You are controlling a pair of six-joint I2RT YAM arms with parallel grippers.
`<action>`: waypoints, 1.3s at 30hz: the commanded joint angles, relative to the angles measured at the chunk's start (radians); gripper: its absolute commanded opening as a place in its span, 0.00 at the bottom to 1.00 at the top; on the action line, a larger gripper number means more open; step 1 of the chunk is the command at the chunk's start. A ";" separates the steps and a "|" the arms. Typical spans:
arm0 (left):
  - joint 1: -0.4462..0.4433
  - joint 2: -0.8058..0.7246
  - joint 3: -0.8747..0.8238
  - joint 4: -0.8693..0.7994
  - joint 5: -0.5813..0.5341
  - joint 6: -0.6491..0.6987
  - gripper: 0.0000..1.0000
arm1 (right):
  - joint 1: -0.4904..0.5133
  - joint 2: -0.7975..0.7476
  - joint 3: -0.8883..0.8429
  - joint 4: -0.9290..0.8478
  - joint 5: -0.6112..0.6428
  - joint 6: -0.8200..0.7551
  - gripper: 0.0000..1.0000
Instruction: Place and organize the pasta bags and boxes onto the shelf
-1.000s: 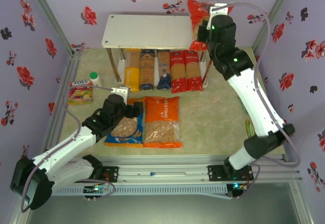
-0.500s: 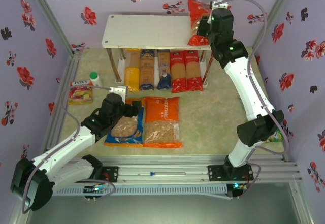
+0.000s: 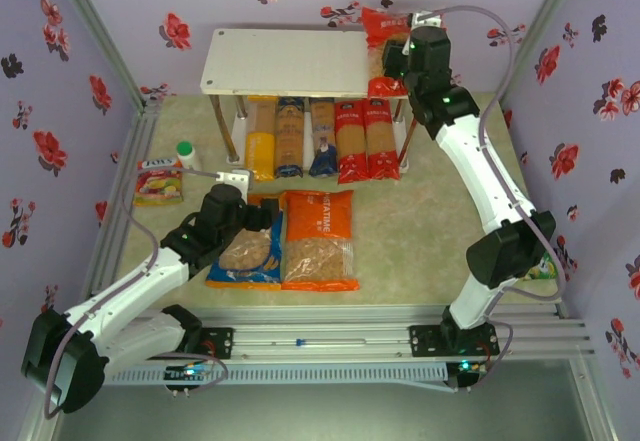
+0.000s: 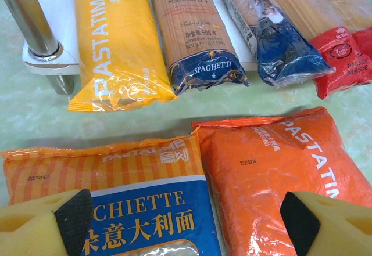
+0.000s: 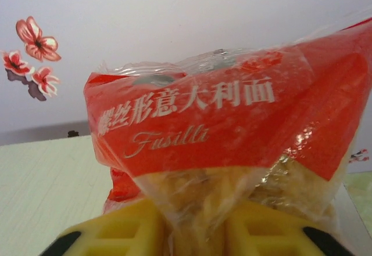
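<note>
Only one of your two arms has a pasta bag. Your right gripper [image 5: 192, 235] is clamped on the red bag [image 5: 192, 111], its yellow pads [image 5: 125, 233] pinching the clear part below the "Fusilli" print. From above, you see that bag upright at the right end of the shelf [image 3: 285, 61], over its top tier; whether it touches the board cannot be told. Your left gripper [image 4: 186, 227] hangs with its jaws wide apart and nothing between them, low over the blue-orange bag [image 4: 139, 209] and the orange bag [image 4: 273, 169]. Those two lie flat, side by side and touching, on the table [image 3: 430, 231] in front of the shelf. On the lower tier you have five spaghetti packs lying side by side, near ends jutting past the edge: the yellow pack [image 4: 116, 41] at the left, then a dark blue pack [image 4: 192, 29], a second dark blue pack [image 4: 279, 41], a red pack [image 3: 350, 141] and a second red pack [image 3: 379, 141].
</note>
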 commanded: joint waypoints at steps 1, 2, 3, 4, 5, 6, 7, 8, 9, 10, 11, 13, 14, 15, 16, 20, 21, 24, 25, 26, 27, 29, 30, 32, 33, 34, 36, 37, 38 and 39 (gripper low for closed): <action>0.010 0.006 0.025 -0.016 0.002 0.026 0.89 | -0.005 0.008 -0.053 -0.071 -0.006 0.031 0.53; 0.009 0.006 0.024 -0.017 0.002 0.025 0.90 | -0.006 0.006 -0.057 -0.070 -0.007 0.033 0.58; 0.009 0.007 0.024 -0.019 0.003 0.026 0.90 | -0.006 0.003 -0.059 -0.066 -0.004 0.035 0.65; 0.009 0.007 0.023 -0.021 0.003 0.027 0.91 | -0.006 -0.003 -0.060 -0.060 -0.004 0.036 0.70; 0.009 0.007 0.022 -0.022 0.003 0.028 0.91 | -0.005 -0.007 -0.059 -0.055 -0.005 0.035 0.73; 0.009 0.008 0.022 -0.024 0.003 0.028 0.92 | -0.005 -0.014 -0.059 -0.049 -0.004 0.036 0.76; 0.009 0.009 0.020 -0.024 0.003 0.029 0.92 | -0.007 -0.022 -0.060 -0.042 -0.005 0.036 0.79; 0.010 0.009 0.020 -0.024 0.003 0.029 0.92 | -0.007 -0.032 -0.059 -0.035 -0.010 0.037 0.81; 0.011 0.008 0.018 -0.024 0.003 0.029 0.92 | -0.008 -0.044 -0.060 -0.024 -0.015 0.041 0.85; 0.010 0.007 0.017 -0.023 0.002 0.029 0.92 | -0.010 -0.055 -0.064 -0.011 -0.026 0.047 0.87; 0.012 0.006 0.016 -0.019 0.002 0.029 0.92 | -0.014 -0.072 -0.075 0.015 -0.049 0.054 0.89; 0.014 0.005 0.013 -0.015 0.003 0.029 0.93 | -0.021 -0.114 -0.114 0.089 -0.096 0.073 0.93; 0.013 0.004 0.011 -0.013 0.002 0.029 0.93 | -0.025 -0.138 -0.140 0.134 -0.118 0.086 0.94; 0.016 0.004 0.010 -0.012 0.003 0.029 0.93 | -0.027 -0.162 -0.162 0.170 -0.136 0.097 0.94; 0.016 0.004 0.009 -0.010 0.003 0.028 0.93 | -0.030 -0.181 -0.178 0.198 -0.148 0.106 0.94; 0.019 0.001 0.004 -0.008 0.002 0.028 0.92 | -0.031 -0.261 -0.245 0.274 -0.129 0.113 0.92; 0.020 0.003 -0.001 -0.007 0.002 0.028 0.92 | -0.030 -0.282 -0.266 0.290 -0.108 0.108 0.90; 0.024 0.000 -0.003 -0.004 0.002 0.026 0.92 | -0.032 -0.310 -0.288 0.280 -0.028 0.072 0.56; 0.024 0.000 -0.004 -0.002 0.002 0.025 0.91 | -0.031 -0.311 -0.287 0.266 -0.006 0.063 0.41; 0.025 0.000 -0.005 -0.001 0.002 0.025 0.91 | -0.031 -0.310 -0.285 0.248 0.015 0.056 0.27; 0.027 0.001 -0.005 -0.001 0.003 0.023 0.91 | -0.032 -0.308 -0.285 0.231 0.033 0.049 0.17; 0.026 0.000 -0.006 0.000 0.002 0.022 0.91 | -0.032 -0.301 -0.288 0.205 0.070 0.044 0.08; 0.026 0.000 -0.006 -0.001 0.002 0.020 0.90 | -0.032 -0.296 -0.292 0.195 0.090 0.041 0.08; 0.026 0.000 -0.007 -0.004 0.002 0.019 0.90 | -0.032 -0.280 -0.291 0.168 0.115 0.032 0.06; 0.026 -0.001 -0.006 -0.007 0.002 0.019 0.90 | -0.032 -0.270 -0.289 0.155 0.119 0.028 0.06; 0.026 -0.003 -0.006 -0.010 0.003 0.019 0.90 | -0.031 -0.262 -0.286 0.142 0.119 0.026 0.05; 0.026 -0.005 -0.008 -0.013 0.002 0.019 0.90 | -0.032 -0.242 -0.287 0.114 0.110 0.028 0.05; 0.026 -0.006 -0.011 -0.012 0.002 0.018 0.90 | -0.031 -0.235 -0.290 0.103 0.106 0.032 0.05; 0.026 -0.007 -0.012 -0.015 0.001 0.019 0.90 | -0.031 -0.231 -0.296 0.094 0.102 0.039 0.05; 0.028 -0.007 -0.014 -0.015 -0.001 0.017 0.90 | -0.032 -0.228 -0.306 0.090 0.095 0.045 0.04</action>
